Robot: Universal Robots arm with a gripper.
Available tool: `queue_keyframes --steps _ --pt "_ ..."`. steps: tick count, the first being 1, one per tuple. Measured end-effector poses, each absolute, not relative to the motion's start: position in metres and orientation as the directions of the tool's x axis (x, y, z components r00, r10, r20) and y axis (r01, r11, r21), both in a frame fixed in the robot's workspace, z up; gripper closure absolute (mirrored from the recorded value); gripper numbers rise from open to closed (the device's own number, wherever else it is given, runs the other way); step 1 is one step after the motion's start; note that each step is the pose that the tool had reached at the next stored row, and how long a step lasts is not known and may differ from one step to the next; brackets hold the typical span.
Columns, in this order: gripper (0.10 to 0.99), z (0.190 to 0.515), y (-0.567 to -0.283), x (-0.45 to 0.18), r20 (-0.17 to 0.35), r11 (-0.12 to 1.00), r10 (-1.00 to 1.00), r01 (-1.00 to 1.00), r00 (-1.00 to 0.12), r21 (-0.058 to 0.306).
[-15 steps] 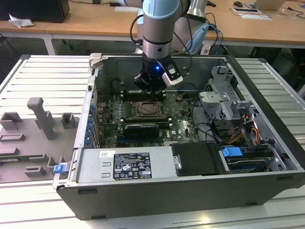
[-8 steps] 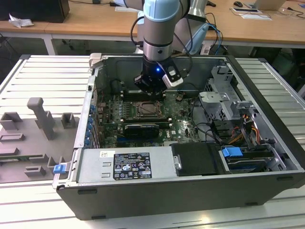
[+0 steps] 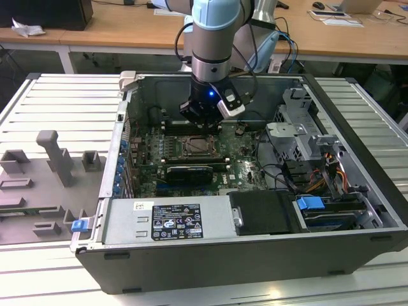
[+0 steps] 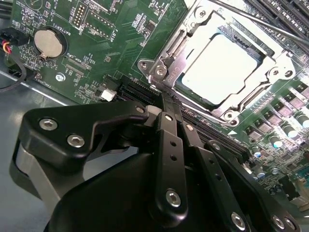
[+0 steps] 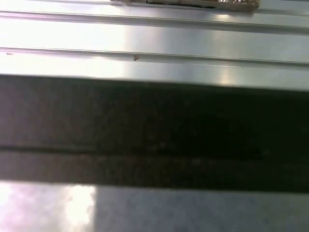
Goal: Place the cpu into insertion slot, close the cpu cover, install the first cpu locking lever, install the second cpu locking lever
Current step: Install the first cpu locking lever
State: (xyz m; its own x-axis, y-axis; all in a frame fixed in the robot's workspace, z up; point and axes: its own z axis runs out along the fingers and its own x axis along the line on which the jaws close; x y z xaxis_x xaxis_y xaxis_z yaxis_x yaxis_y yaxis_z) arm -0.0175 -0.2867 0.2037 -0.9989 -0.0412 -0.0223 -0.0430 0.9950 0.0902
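Your tool (image 4: 166,104) hung over the socket edge — fingers pressed together, empty; cpu (image 4: 222,67) sat under the closed cpu cover (image 4: 186,48).

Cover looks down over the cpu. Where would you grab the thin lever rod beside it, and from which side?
Pinch the lever rod across its thin shaft, probably coming from above: it runs low along the edge of the cpu cover, so a sideways approach would likely meet the frame. Its ends are out of view.

The arm (image 3: 213,38) is hiding the case's back wall; the cpu cover (image 4: 231,29) is running past the frame's upper edge.
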Motion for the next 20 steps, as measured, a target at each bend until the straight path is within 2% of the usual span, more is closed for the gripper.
queue_keyframes --steps 13,20 --pt "0.980 0.201 -0.287 -0.017 -0.022 0.995 -0.041 -0.043 -0.999 0.086" --pt "0.980 0.213 -0.287 -0.017 -0.022 0.995 -0.042 -0.043 -0.999 0.086"
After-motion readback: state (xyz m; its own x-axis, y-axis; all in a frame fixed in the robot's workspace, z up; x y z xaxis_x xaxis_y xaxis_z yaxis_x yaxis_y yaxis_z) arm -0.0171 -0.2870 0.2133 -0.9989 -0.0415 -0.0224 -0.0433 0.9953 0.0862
